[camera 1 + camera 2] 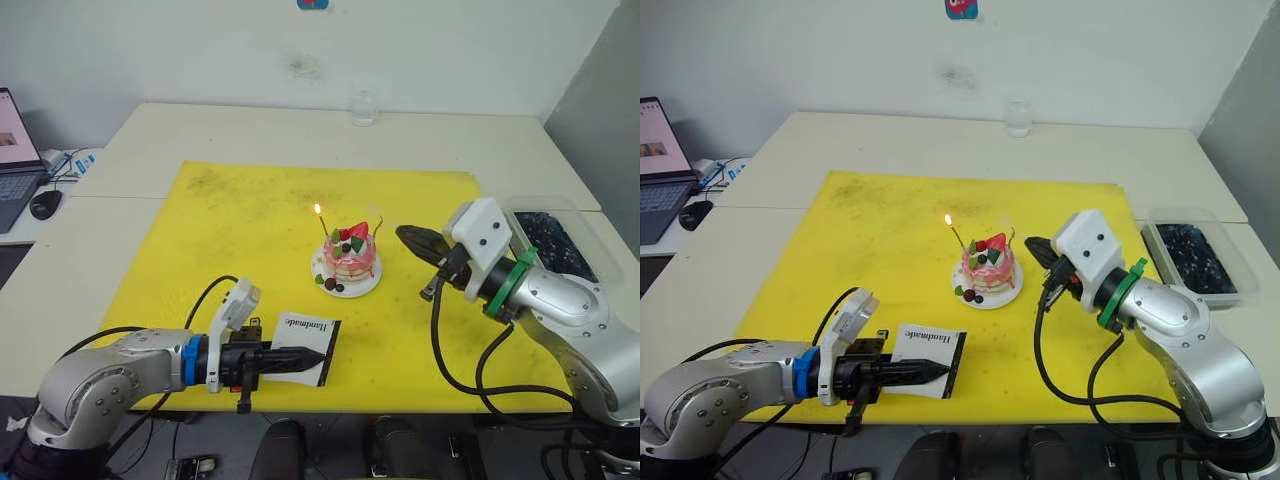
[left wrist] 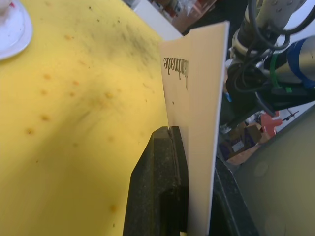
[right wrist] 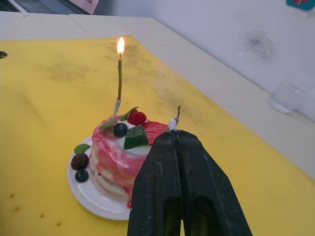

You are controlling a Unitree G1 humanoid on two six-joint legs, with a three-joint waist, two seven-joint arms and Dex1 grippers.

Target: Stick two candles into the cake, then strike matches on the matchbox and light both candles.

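Two candles stand in the cake (image 1: 349, 257), which sits on its white plate near the middle of the yellow mat (image 1: 200, 260) on the worktop (image 1: 250, 130). The matchbox (image 1: 306, 349), flat, white and lettered at one end, is clamped by the left end effector (image 1: 300, 361) near the mat's front edge, probably to steady it for striking. The right end effector (image 3: 175, 133) is clenched on what looks like a short match, its tip near the unlit candle (image 1: 378, 223), presumably to light it. The lit candle (image 3: 118, 80) is thin, pale gold, with a small flame
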